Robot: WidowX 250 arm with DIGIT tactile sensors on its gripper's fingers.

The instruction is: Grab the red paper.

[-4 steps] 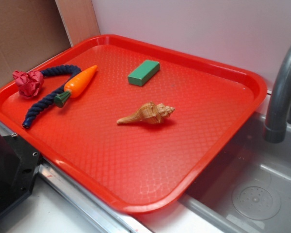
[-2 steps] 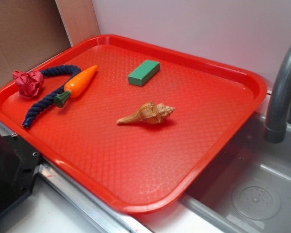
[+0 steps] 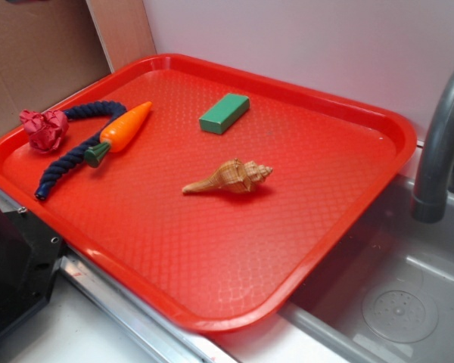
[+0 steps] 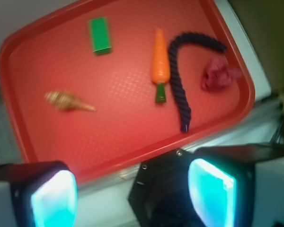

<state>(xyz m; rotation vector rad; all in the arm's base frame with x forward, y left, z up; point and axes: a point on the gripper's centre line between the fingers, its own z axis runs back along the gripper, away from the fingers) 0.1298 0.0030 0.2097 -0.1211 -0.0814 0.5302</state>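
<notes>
The red paper [image 3: 45, 128] is a dark red crumpled wad on the left rim area of the red tray [image 3: 348, 197]; in the wrist view the red paper [image 4: 220, 75] lies near the tray's right edge [image 4: 248, 101]. My gripper [image 4: 132, 194] does not show in the exterior view. In the wrist view its two glowing pads [image 4: 54, 198] stand wide apart, high over the tray's near edge, with nothing between them.
On the tray lie a dark blue rope [image 3: 72, 155], an orange toy carrot [image 3: 122, 130], a green block [image 3: 224, 113] and a seashell [image 3: 231, 177]. A grey faucet [image 3: 443, 144] and sink [image 3: 386, 302] stand to the right. A black bracket [image 3: 19, 249] sits at the tray's front left.
</notes>
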